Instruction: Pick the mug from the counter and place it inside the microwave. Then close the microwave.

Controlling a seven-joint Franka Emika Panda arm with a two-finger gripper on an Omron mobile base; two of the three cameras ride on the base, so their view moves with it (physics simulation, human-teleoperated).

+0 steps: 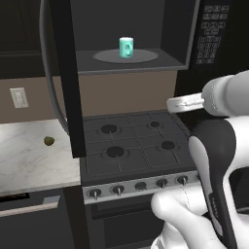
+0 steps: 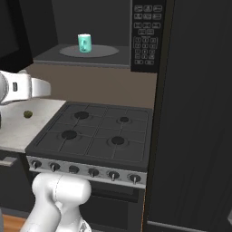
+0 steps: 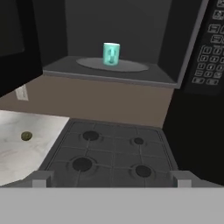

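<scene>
one teal mug (image 1: 126,48) stands upright on the grey turntable (image 1: 141,56) inside the open microwave (image 1: 181,44), whose door (image 1: 65,73) is cut off at the top edge. the gripper (image 3: 112,178) hangs released, apart from the mug, over the four-burner stovetop (image 1: 133,141). one olive lump (image 1: 49,141), too small to identify, lies on the marble counter (image 1: 29,160).
</scene>
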